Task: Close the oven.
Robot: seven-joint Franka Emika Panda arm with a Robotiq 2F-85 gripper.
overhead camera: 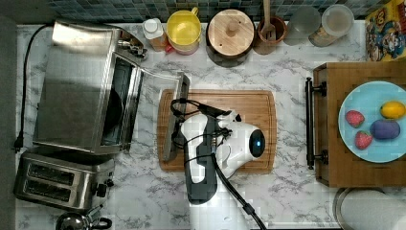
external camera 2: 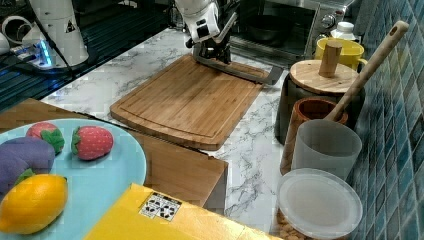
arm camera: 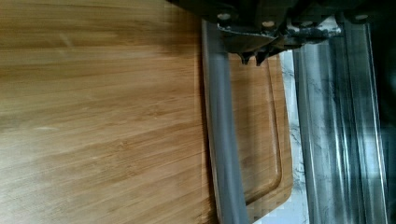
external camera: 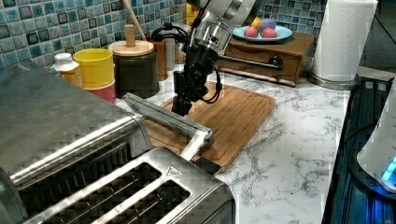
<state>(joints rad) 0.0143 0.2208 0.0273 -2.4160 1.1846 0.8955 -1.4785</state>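
Over cutting board (overhead camera: 249, 110): gripper (external camera: 181, 106) at oven (overhead camera: 79, 86) door handle (arm camera: 223, 140); jaws nearly closed. Advised: lift handle along hinge arc.

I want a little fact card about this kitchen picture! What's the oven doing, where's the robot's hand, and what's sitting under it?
oven: large boxy stainless-steel toaster oven, door hanging open over the board
handle: metal bar handle on the door's outer edge
gripper: black gripper right at the handle
underneath: rectangular bamboo cutting board
neighbour: smaller two-slot steel toaster beside the oven
task state: oven not yet closed
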